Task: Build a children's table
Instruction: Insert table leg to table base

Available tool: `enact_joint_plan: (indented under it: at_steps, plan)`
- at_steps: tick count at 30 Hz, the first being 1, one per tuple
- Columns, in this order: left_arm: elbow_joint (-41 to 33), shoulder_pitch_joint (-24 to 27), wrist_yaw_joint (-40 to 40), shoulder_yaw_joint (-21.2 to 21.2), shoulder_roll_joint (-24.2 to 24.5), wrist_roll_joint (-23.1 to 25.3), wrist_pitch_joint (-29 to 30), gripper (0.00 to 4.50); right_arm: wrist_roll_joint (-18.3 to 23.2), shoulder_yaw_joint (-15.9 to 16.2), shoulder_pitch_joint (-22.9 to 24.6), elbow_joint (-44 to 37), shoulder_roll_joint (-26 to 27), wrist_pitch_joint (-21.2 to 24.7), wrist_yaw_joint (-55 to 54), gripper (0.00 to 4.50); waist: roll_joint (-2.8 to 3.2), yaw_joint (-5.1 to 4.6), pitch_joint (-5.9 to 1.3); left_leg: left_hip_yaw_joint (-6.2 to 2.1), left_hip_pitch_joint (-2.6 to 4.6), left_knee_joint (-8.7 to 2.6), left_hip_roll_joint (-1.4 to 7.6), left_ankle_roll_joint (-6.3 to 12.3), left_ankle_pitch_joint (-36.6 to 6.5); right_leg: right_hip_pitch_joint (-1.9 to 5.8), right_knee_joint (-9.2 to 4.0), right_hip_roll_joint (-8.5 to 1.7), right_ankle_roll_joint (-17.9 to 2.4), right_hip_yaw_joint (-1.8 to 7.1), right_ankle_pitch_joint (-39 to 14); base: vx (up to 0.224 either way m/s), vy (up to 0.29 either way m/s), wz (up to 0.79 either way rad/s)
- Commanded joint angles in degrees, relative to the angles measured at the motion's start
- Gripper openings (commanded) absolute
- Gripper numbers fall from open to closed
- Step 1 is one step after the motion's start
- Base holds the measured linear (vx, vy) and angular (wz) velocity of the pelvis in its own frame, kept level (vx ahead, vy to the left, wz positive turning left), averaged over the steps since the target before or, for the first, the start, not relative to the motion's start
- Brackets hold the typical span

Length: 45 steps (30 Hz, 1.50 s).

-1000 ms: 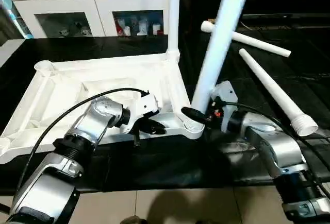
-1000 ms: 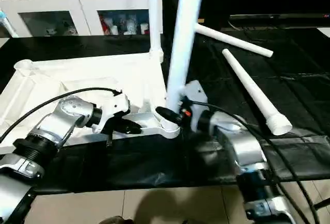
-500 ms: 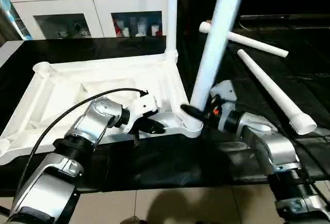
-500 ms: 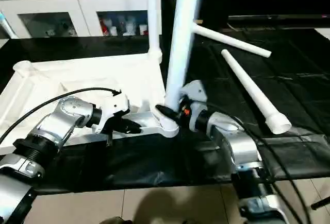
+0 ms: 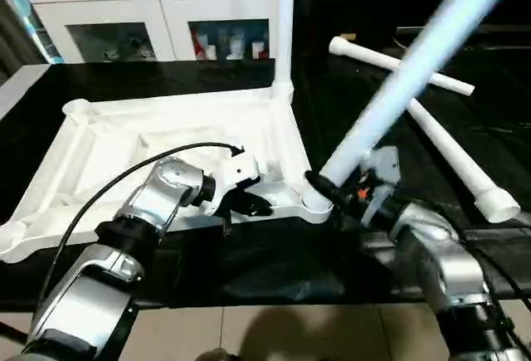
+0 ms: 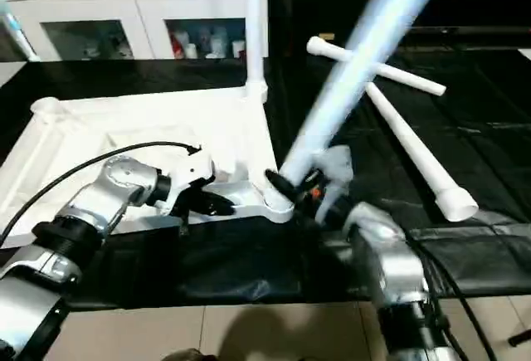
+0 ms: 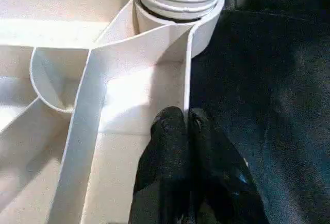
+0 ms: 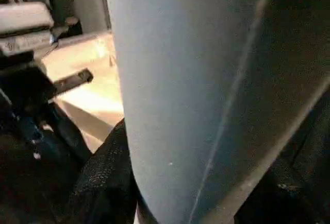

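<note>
Bring the tilted leg [image 5: 415, 70] upright over the corner socket [image 5: 316, 203] just beside the right end effector [image 5: 332, 193] – clamped round its lower end – before twisting, while the left end effector [image 7: 184, 126], pressed together on the rim, steadies the upturned top [image 5: 124, 141].

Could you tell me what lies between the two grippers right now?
The tabletop's near rim and corner socket, seen in the left eye view.
</note>
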Motion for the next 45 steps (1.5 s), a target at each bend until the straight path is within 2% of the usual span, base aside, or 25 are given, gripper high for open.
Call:
enact_joint_plan:
  at_steps: [1,2,4,5,6,7,10,11,12,13,14,16,17,20,21,26,27,29,34,35,40,41,42,45]
  plan:
    - [0.16,-2.89,2.11,2.78,1.42,-0.45,-0.77,0.0,-5.28,2.51,3.57,3.76,-2.13,2.02,-0.44,1.91,0.04,-0.16,-3.6,-1.97,1.55,-4.61,3.42,0.07,-21.31,2.2,-5.21,-5.07,-8.96,3.07,-25.23,0.0,0.0,0.0]
    - [0.24,-2.92,2.16,2.73,1.42,-0.35,-0.86,0.0,-6.31,3.48,3.35,3.74,-2.64,1.48,-0.05,1.91,-0.22,-0.24,-3.61,-1.98,1.51,-4.68,3.44,0.25,-21.26,2.23,-5.28,-5.03,-8.81,3.09,-25.17,0.0,0.0,0.0]
    - [0.35,-2.9,2.03,2.63,1.5,-0.2,-1.1,0.0,-7.71,5.34,2.42,3.57,-3.52,0.95,1.21,1.91,-0.03,-0.24,-3.59,-2.05,1.48,-4.72,3.52,0.35,-21.44,2.24,-5.2,-5.0,-8.79,3.09,-24.96,0.0,0.0,0.0]
    - [0.34,-2.84,1.9,2.59,1.56,-0.16,-1.22,0.0,-8.24,6.27,1.66,3.57,-3.94,0.68,2.05,1.91,-0.39,-0.29,-3.61,-2.0,1.5,-4.68,3.49,0.55,-21.51,2.19,-5.21,-5.01,-8.87,3.1,-25.09,0.0,0.0,0.0]
    - [0.34,-2.8,1.81,2.56,1.6,-0.14,-1.29,0.0,-8.5,6.8,1.18,3.57,-4.19,0.52,2.56,1.91,-0.22,-0.24,-3.6,-2.01,1.49,-4.67,3.51,0.6,-21.45,2.21,-5.15,-5.02,-8.92,3.12,-25.09,0.0,0.0,0.0]
    - [0.21,-2.7,1.61,2.46,1.67,-0.09,-1.37,0.0,-8.46,7.51,0.08,3.81,-4.48,0.65,3.75,1.91,-0.73,-0.36,-3.54,-1.93,1.41,-4.69,3.5,0.78,-21.3,2.22,-5.25,-4.98,-8.87,3.14,-25.18,0.0,0.0,0.0]
    - [-0.12,-2.46,1.03,2.15,1.81,-0.01,-1.69,0.0,-8.07,9.06,-2.72,5.07,-5.06,0.94,7.37,1.91,-0.53,-0.25,-3.59,-1.89,1.29,-4.54,3.52,1.46,-20.06,2.28,-5.11,-5.08,-9.16,3.2,-24.56,0.0,0.0,0.0]
    - [-0.41,-2.3,0.61,2.02,1.86,-0.08,-1.88,0.0,-7.88,9.68,-4.05,6.27,-5.35,0.76,9.39,1.91,-1.18,-0.3,-3.64,-1.82,1.23,-4.49,3.51,1.75,-19.56,2.37,-5.06,-5.08,-9.18,3.19,-24.41,0.0,0.0,0.0]
    - [-0.56,-2.22,0.4,1.95,1.87,-0.11,-1.97,0.0,-7.77,9.99,-4.69,6.9,-5.51,0.64,10.39,1.91,-0.83,-0.21,-3.65,-1.86,1.32,-4.45,3.56,1.94,-19.39,2.28,-4.94,-5.14,-9.48,3.15,-24.57,0.0,0.0,0.0]
    - [-0.68,-2.15,0.25,1.9,1.88,-0.13,-2.04,0.0,-7.69,10.2,-5.14,7.35,-5.62,0.54,11.1,1.91,-0.85,-0.31,-3.59,-1.8,1.25,-4.45,3.55,2.0,-19.39,2.28,-5.01,-5.06,-9.38,3.14,-24.68,0.0,0.0,0.0]
    - [-0.89,-2.06,0.04,1.86,1.93,-0.19,-2.17,0.0,-7.3,10.16,-5.97,8.52,-5.59,0.37,12.15,1.91,-1.21,-0.34,-3.63,-1.77,1.23,-4.42,3.58,2.09,-19.09,2.31,-5.05,-5.09,-9.39,3.18,-24.57,0.0,0.0,0.0]
    - [-1.24,-1.92,-0.36,1.84,2.1,-0.3,-2.29,0.0,-6.19,9.42,-7.76,11.19,-5.36,0.13,13.87,1.91,-1.22,-0.3,-3.72,-1.76,1.16,-4.32,3.54,2.39,-18.16,2.4,-4.88,-5.21,-9.69,3.17,-24.22,0.0,0.0,0.0]
    - [-1.43,-1.8,-0.69,1.79,2.28,-0.33,-2.43,0.0,-5.82,9.06,-8.84,12.92,-5.41,-0.19,14.84,1.91,-1.57,-0.44,-3.61,-1.69,1.09,-4.37,3.6,2.54,-17.93,2.33,-4.96,-5.08,-9.76,3.15,-24.1,0.0,0.0,0.0]
    - [-1.87,-1.53,-1.1,1.74,2.54,-0.37,-2.51,0.0,-6.07,9.29,-10.12,15.17,-5.93,-1.28,16.76,1.91,-1.35,-0.55,-3.6,-1.76,1.19,-4.41,3.73,2.22,-18.32,2.24,-4.9,-5.1,-9.95,3.12,-24.24,0.0,0.0,0.0]
    - [-2.29,-1.26,-1.28,1.72,2.67,-0.44,-2.43,0.0,-6.06,9.39,-10.34,15.58,-6.05,-1.54,17.52,1.91,-1.86,-0.65,-3.61,-1.76,1.19,-4.45,3.74,2.12,-18.36,2.32,-4.8,-5.13,-10.08,3.17,-23.92,0.0,0.0,0.0]
    - [-3.04,-0.72,-1.73,1.73,2.83,-0.64,-2.34,0.0,-6.12,9.86,-10.61,16.82,-6.75,-2.69,20.71,1.91,-1.9,-0.54,-3.74,-1.61,1.1,-4.41,3.81,2.41,-17.09,2.44,-4.36,-5.13,-11.55,3.3,-20.19,0.0,0.0,0.0]
    - [-3.18,-0.63,-2.4,1.59,2.98,-0.76,-2.44,0.0,-5.91,9.77,-10.79,17.57,-6.78,-3.15,21.62,1.91,-1.47,-0.4,-3.75,-1.59,1.06,-4.34,3.74,2.54,-16.88,2.5,-4.37,-5.18,-11.77,3.25,-20.02,0.0,0.0,0.0]
    - [-3.3,-0.62,-3.21,1.38,3.11,-0.87,-2.64,0.0,-6.09,9.64,-11.16,18.75,-6.75,-3.87,22.01,1.91,-1.27,-0.34,-3.77,-1.65,1.1,-4.37,3.78,2.45,-17.08,2.53,-4.33,-5.12,-11.85,3.22,-19.92,0.0,0.0,0.0]
    - [-4.37,-0.5,-6.57,0.19,4.02,-0.78,-3.55,0.0,-6.57,9.14,-12.55,22.42,-6.75,-5.96,23.49,1.91,-1.35,-0.42,-3.82,-1.65,1.12,-4.43,3.83,2.21,-17.98,2.61,-4.24,-5.01,-12.59,3.16,-18.9,0.0,0.0,0.0]
    - [-4.62,-0.43,-7.62,-0.18,4.36,-0.75,-3.94,0.0,-6.57,9.31,-12.63,22.41,-6.83,-6.08,24.09,1.91,-1.12,-0.37,-3.85,-1.69,1.12,-4.48,3.9,2.24,-18.1,2.64,-4.16,-4.99,-12.77,3.15,-18.49,0.0,0.0,0.0]
    - [-4.84,-0.4,-10.26,-1.31,5.15,-0.23,-4.53,0.0,-6.84,9.89,-12.9,22.27,-6.73,-6.67,25.75,1.91,-1.07,-0.36,-3.83,-1.66,1.17,-4.56,3.91,2.02,-18.84,2.64,-4.12,-4.98,-13.09,3.16,-18.18,0.0,0.0,0.0]
    - [-4.68,-0.48,-10.43,-1.36,5.18,-0.14,-4.58,0.0,-6.85,9.87,-13.02,22.45,-6.58,-6.77,25.78,1.91,-0.76,-0.3,-3.78,-1.72,1.21,-4.59,3.92,1.81,-19.13,2.6,-4.13,-5.02,-13.03,3.13,-18.75,0.0,0.0,0.0]
    - [-4.33,-0.6,-10.46,-1.47,5.14,0.04,-4.84,0.0,-6.85,9.89,-13.15,22.53,-6.38,-6.79,25.72,1.91,-0.92,-0.39,-3.75,-1.71,1.22,-4.64,3.93,1.6,-19.67,2.57,-4.25,-4.96,-12.87,3.12,-19.25,0.0,0.0,0.0]
    - [-3.04,-1.25,-9.96,-1.73,4.95,0.51,-5.41,0.0,-6.75,9.85,-13.64,23.32,-5.71,-7.18,25.53,1.91,-0.9,-0.46,-3.72,-1.76,1.31,-4.67,3.89,1.16,-20.56,2.53,-4.33,-5.01,-12.76,3.12,-20.11,0.0,0.0,0.0]
